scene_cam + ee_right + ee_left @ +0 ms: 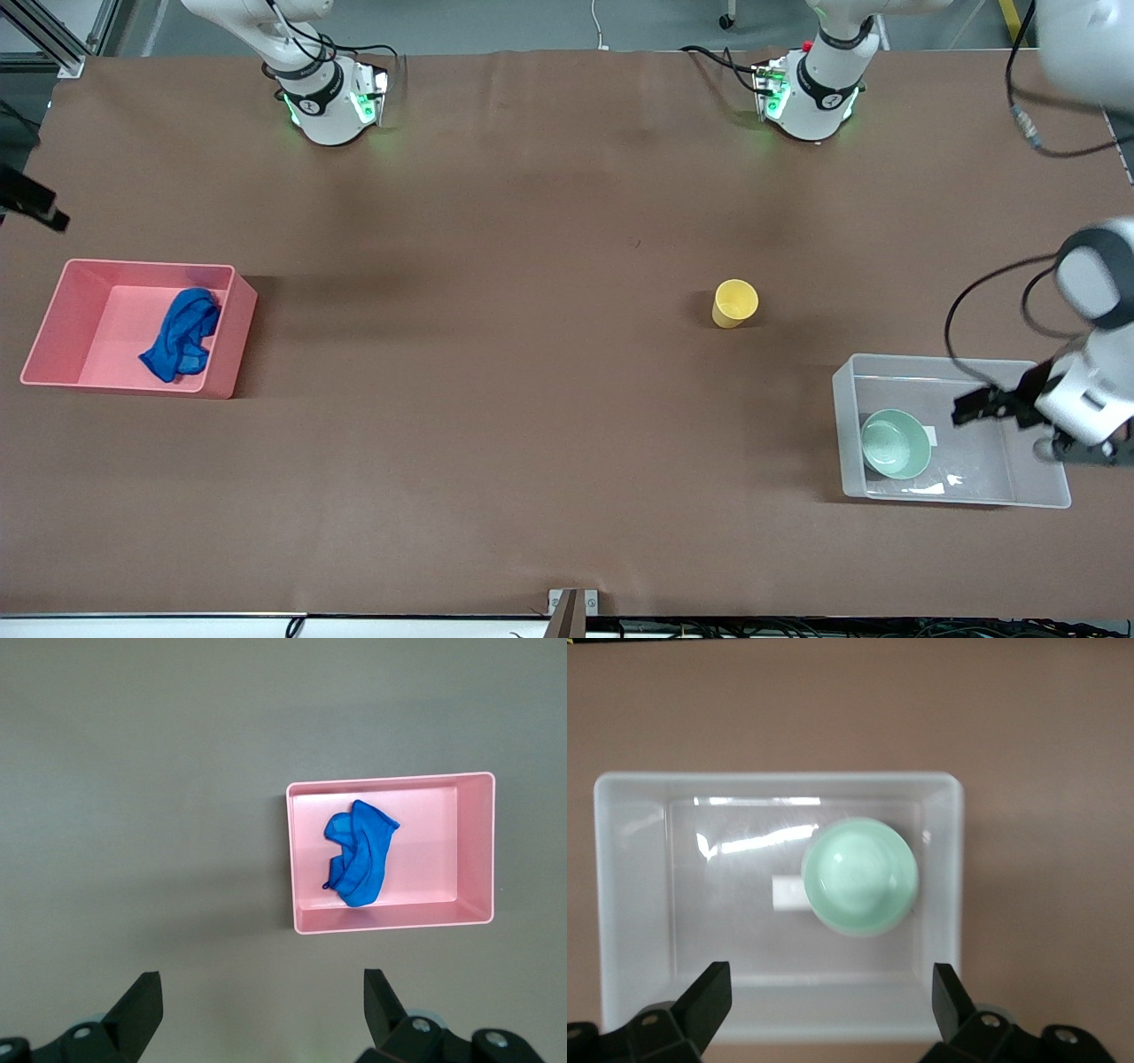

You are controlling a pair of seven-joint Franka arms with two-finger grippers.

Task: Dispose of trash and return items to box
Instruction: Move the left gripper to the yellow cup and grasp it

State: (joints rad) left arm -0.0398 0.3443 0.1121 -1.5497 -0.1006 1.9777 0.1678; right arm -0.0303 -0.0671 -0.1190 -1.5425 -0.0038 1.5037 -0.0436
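Left wrist view shows the left gripper point(833, 992) with its fingers point(709, 997) spread wide and holding nothing, hanging over the box point(620, 904), where the bowl point(860, 875) sits upright on the floor, partly covering the white label point(787, 894). From the front, that gripper point(979, 406) is over the box's point(966, 363) end toward the table edge, so the bowl point(896, 443) looks done. The cloth point(182, 334) lies in the pink tub point(53, 319) at the right arm's end of the table, so the trash looks done too. What remains, I judge, is the cup point(734, 303), standing upright on the bare table well apart from both tubs, farther from the front camera than the box and toward the middle. To do it well, the left arm should rise clear of the box wall first, then come down with one finger inside the cup's rim and one outside, or straddle its body low, since a light cup tips easily. The right gripper point(261, 1014) is also spread and empty, high above the table beside the pink tub point(478, 850) with the cloth point(359, 859) in view; that arm is still moving.
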